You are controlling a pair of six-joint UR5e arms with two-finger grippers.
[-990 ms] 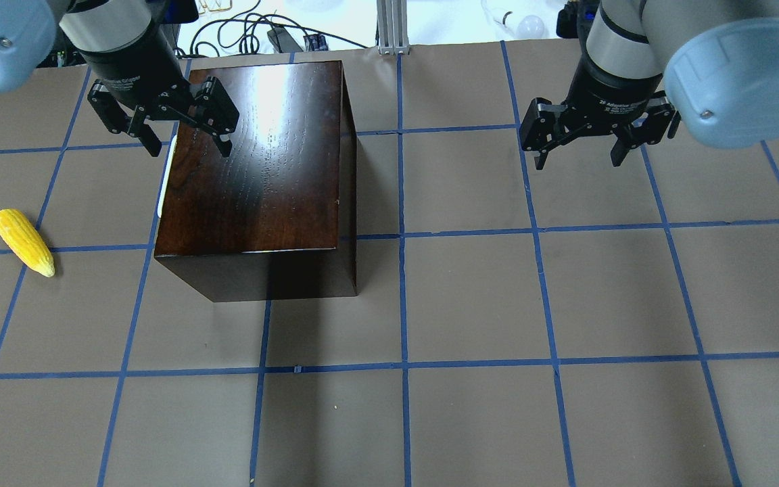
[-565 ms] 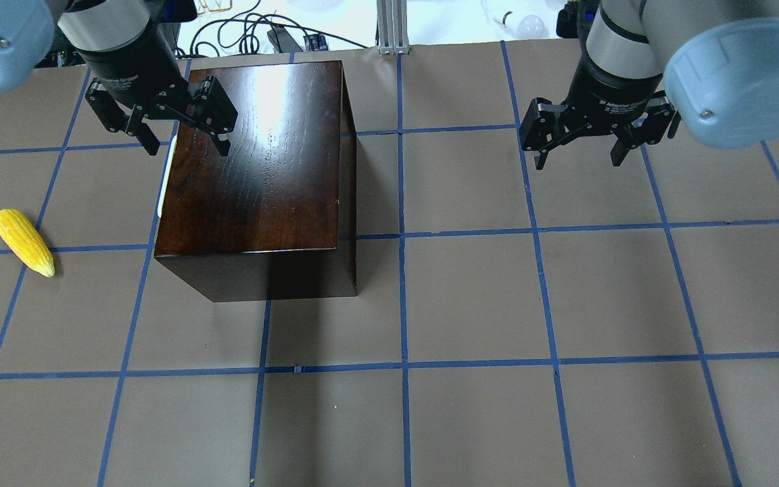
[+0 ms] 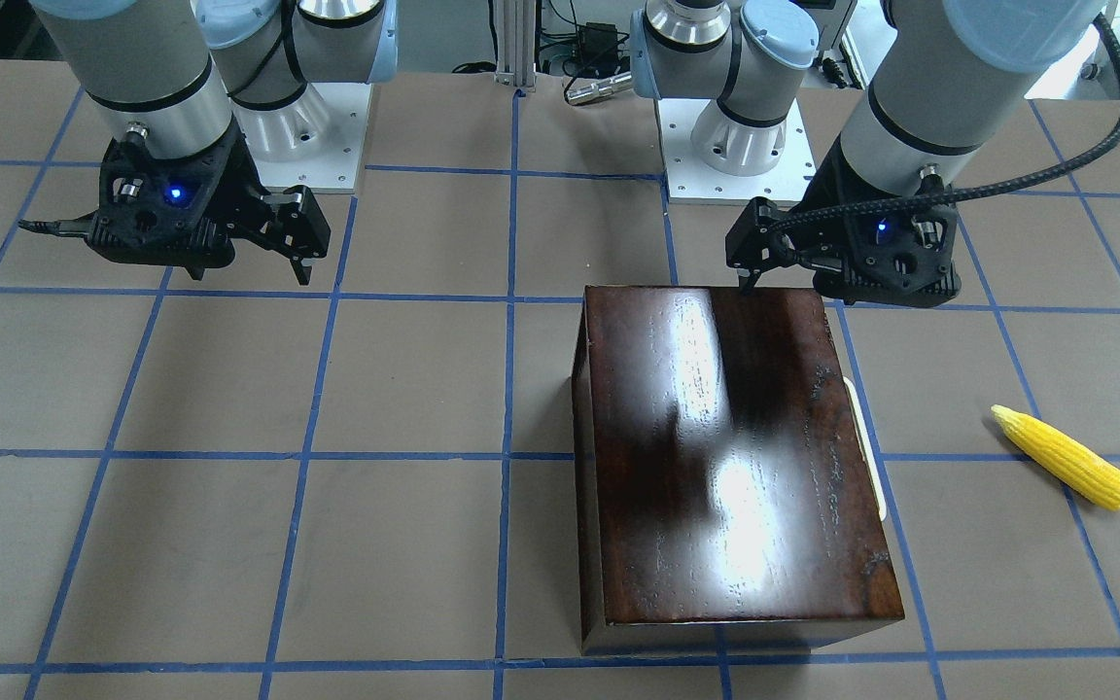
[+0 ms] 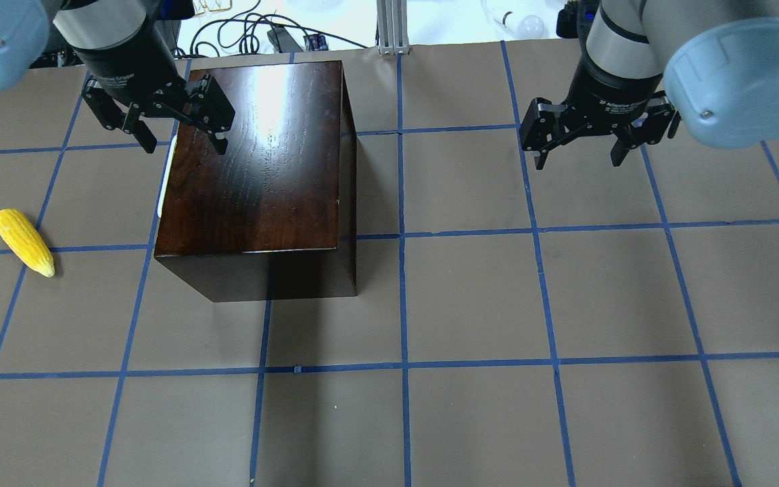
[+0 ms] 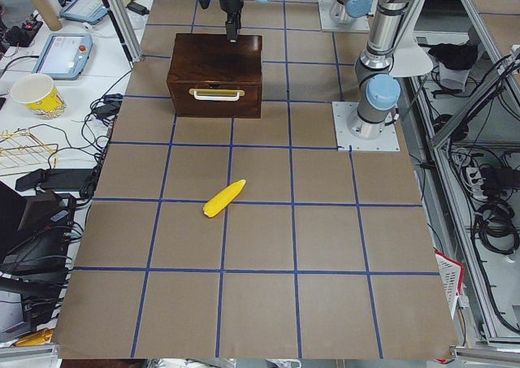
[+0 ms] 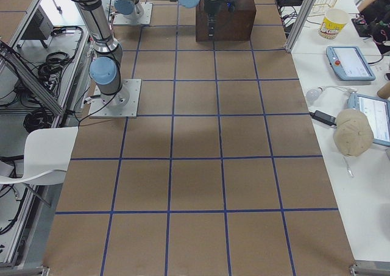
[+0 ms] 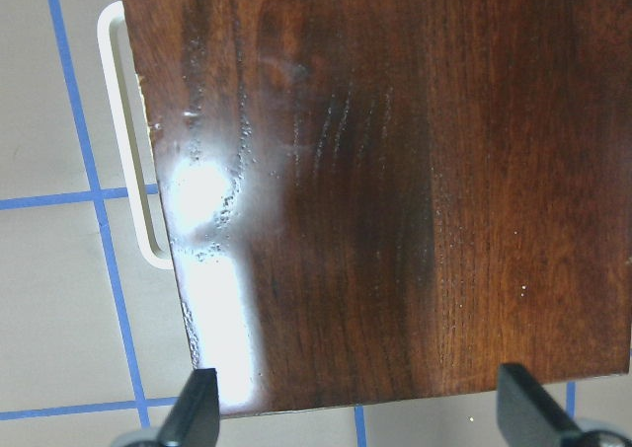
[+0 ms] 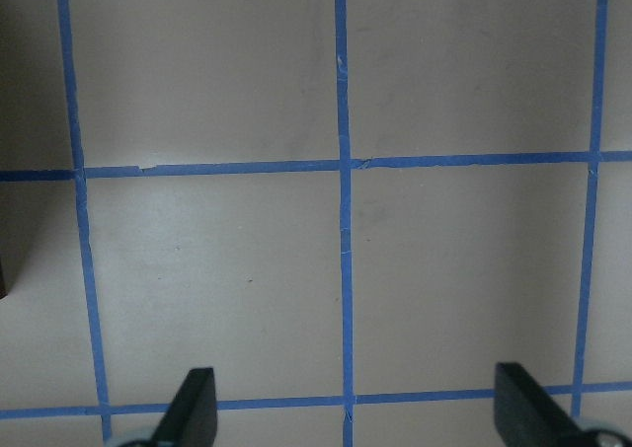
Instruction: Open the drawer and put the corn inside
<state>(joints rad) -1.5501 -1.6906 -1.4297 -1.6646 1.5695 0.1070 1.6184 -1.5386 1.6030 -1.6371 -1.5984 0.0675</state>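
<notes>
In the front-facing view, the corn [image 3: 1064, 457] lies on the tabletop [image 3: 229, 389], well apart from the box [image 3: 735, 457]; no step looks done yet.

Overhead, the left gripper [image 4: 183, 135], spread wide and empty, hovers over the box's handle-side edge. The right gripper [image 4: 577, 152], likewise released, hangs well apart.

From the left-side view, the drawer [image 5: 215, 106] sits shut, its contents hidden.

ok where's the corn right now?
Overhead view: the corn lies on the table at far left, clear of the box, on its handle side. The left pincer hangs open over the box's far-left corner, well away.
</notes>
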